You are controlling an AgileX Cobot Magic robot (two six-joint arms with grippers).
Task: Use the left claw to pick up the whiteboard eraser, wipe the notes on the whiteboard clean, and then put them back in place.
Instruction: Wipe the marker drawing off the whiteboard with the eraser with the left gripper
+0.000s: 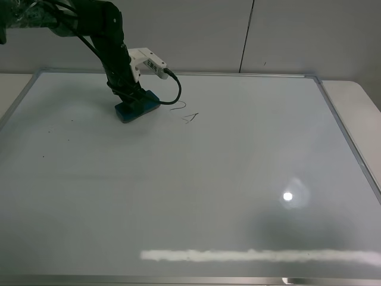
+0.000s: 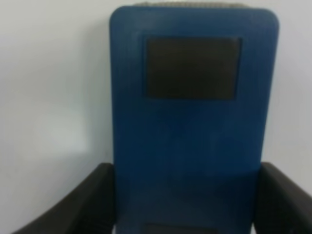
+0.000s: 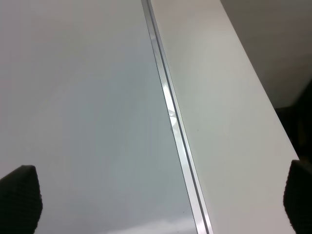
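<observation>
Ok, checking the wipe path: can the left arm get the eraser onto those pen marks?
Probably yes. The left gripper holds the eraser on the whiteboard right beside the pen marks, and only bare board lies between them.

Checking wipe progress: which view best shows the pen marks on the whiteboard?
Exterior high: the pen marks lie just right of the eraser. Left wrist shows only the eraser; right wrist only the whiteboard frame.

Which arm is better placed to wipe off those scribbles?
Left: the left end effector grips the blue eraser on the board, right beside the scribbles. The right end effector hangs open over the board's edge.
</observation>
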